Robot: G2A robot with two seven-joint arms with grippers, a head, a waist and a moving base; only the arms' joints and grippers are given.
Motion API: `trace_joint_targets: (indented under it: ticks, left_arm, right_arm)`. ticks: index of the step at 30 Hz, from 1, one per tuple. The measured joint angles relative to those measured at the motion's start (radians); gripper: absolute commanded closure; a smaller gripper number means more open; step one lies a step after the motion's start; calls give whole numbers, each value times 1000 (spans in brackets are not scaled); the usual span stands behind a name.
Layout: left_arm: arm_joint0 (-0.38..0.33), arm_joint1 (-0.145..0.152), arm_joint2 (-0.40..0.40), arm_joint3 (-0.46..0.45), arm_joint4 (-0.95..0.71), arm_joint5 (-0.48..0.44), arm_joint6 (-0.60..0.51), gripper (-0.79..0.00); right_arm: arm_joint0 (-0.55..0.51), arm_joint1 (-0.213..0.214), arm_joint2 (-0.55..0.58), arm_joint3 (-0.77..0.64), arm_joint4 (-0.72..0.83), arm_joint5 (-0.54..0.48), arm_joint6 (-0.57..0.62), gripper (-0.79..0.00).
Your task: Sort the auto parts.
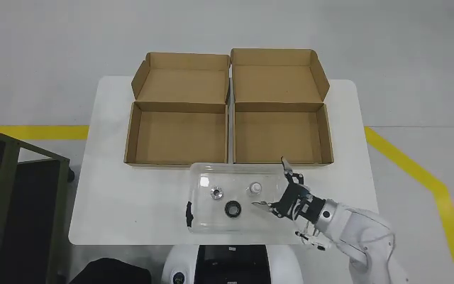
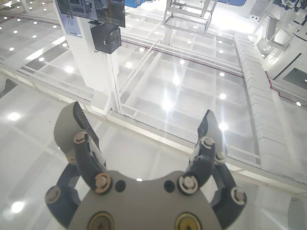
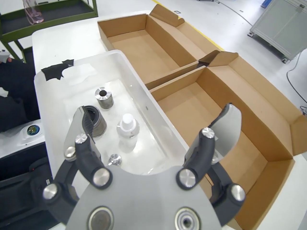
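A clear plastic bin sits at the table's front edge and holds a silver cylinder, a white plastic part and a dark bearing ring. My right gripper hangs open over the bin's right end, holding nothing. The right wrist view shows the right gripper above the bin rim, one fingertip next to the bearing ring. The cylinder, the white part and a small silver piece lie there too. My left gripper is open, pointing at the ceiling.
Two open cardboard boxes, left and right, stand side by side behind the bin, flaps leaning back. Black tape marks the bin's left rim. A green rack stands left of the table, with a pink bottle on it.
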Motion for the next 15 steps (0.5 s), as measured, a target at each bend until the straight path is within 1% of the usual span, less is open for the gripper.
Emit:
trace_joint_targets:
  ticks: [5, 15]
  left_arm:
    - [0, 0, 0, 0, 0, 0, 0, -785]
    - [0, 0, 0, 0, 0, 0, 0, -785]
  right_arm:
    - [25, 6, -55, 5, -28, -21, 68, -785]
    - [70, 16, -95, 67, 1, -24, 167, -785]
